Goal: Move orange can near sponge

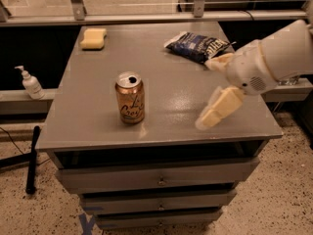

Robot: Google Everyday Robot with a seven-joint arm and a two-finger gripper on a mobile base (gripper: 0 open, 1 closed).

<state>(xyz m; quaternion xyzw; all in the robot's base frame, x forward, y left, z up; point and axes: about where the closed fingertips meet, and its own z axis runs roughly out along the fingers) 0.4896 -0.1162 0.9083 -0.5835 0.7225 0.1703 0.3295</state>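
The orange can (130, 98) stands upright on the grey table (98, 126), toward its front left. The pale yellow sponge (93, 38) lies at the table's back left corner, well apart from the can. My gripper (205, 93) hangs over the right part of the table, to the right of the can and not touching it. It is open and empty, with one cream finger (218, 107) pointing down-left and the other (217, 61) higher up near the snack bag.
A dark blue snack bag (195, 46) lies at the back right of the table, just behind the gripper. A white pump bottle (30, 82) stands on a ledge to the left. Drawers sit below the tabletop. A black pole (32, 155) leans at the lower left.
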